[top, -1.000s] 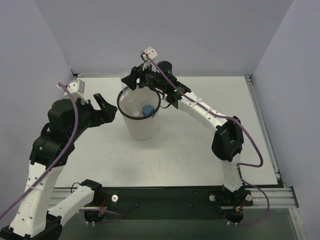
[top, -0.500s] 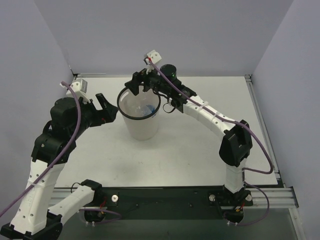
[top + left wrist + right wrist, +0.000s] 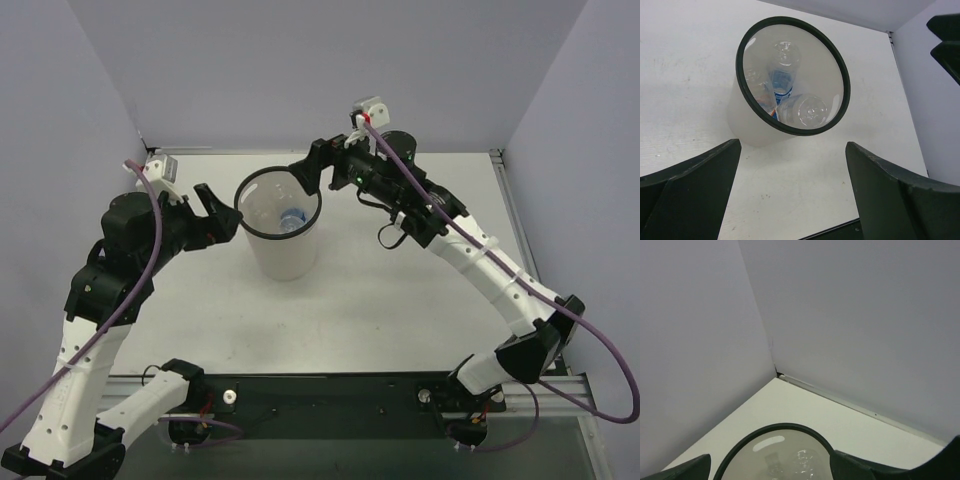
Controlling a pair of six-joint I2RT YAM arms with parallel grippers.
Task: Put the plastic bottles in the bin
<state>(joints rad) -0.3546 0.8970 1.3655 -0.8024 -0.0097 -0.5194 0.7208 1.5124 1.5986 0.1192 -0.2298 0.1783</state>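
The white bin with its black rim stands mid-table. Inside lie the plastic bottles: a blue-labelled one shows from above, and the left wrist view shows that blue-and-red labelled bottle with a clear one beside it. My right gripper hangs open and empty just past the bin's far right rim. My left gripper is open and empty at the bin's left side, and its fingers frame the bin wall from a short distance.
Grey walls enclose the table on the left, back and right. A metal rail runs along the table's right edge. The right arm arches over the table's right half.
My right gripper has opened and drawn back to the right, off the bin's mouth. The right arm's elbow has swung out to the right. The left arm has barely shifted.
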